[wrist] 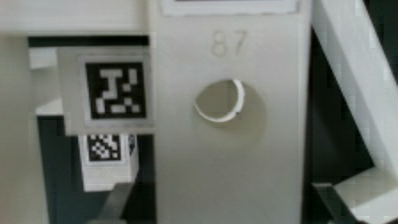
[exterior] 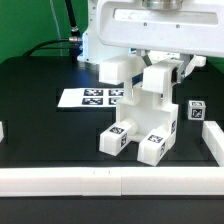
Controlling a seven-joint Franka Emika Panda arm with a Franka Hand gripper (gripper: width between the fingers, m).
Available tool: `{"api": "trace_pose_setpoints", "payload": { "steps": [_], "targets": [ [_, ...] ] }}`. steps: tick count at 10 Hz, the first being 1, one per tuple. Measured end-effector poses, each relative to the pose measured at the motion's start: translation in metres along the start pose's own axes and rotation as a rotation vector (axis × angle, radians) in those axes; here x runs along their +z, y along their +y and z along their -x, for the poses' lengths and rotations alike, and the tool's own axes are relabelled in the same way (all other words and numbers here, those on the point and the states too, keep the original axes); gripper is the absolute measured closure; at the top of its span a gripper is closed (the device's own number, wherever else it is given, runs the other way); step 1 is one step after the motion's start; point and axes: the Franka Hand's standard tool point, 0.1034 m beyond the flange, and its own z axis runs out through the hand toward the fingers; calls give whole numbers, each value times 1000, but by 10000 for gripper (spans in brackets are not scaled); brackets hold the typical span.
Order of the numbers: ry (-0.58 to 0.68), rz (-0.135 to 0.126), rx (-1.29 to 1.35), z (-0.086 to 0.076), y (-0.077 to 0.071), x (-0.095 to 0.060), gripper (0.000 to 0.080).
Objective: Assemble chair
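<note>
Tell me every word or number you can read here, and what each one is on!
"87": a faint number on the white chair slab, above its round hole.
Marker tag beside the slab: only a black-and-white square pattern, no letters or numbers.
Tags on the marker board and on the chair legs: patterns as well, and too small to read anything in them.

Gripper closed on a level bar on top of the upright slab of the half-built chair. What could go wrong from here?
1. The gripper is shut on a level bar on top of the upright slab, from which tagged legs stick out; a sideways pull could tip or twist everything.
2. The cube stands apart, close by on the exterior view's right; a swinging slab might knock it.
3. The marker board lies just behind; a sliding part could cover its tags.
</note>
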Motion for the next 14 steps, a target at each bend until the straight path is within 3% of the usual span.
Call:
{"api": "trace_pose_setpoints", "payload": {
  "steps": [4, 10, 14],
  "targets": [
    [4, 0, 1, 0, 1, 4, 511],
    [-1, 23, -7, 0, 3, 34, 511],
    [-2, 28, -8, -4, 8, 42, 511]
  ]
}}
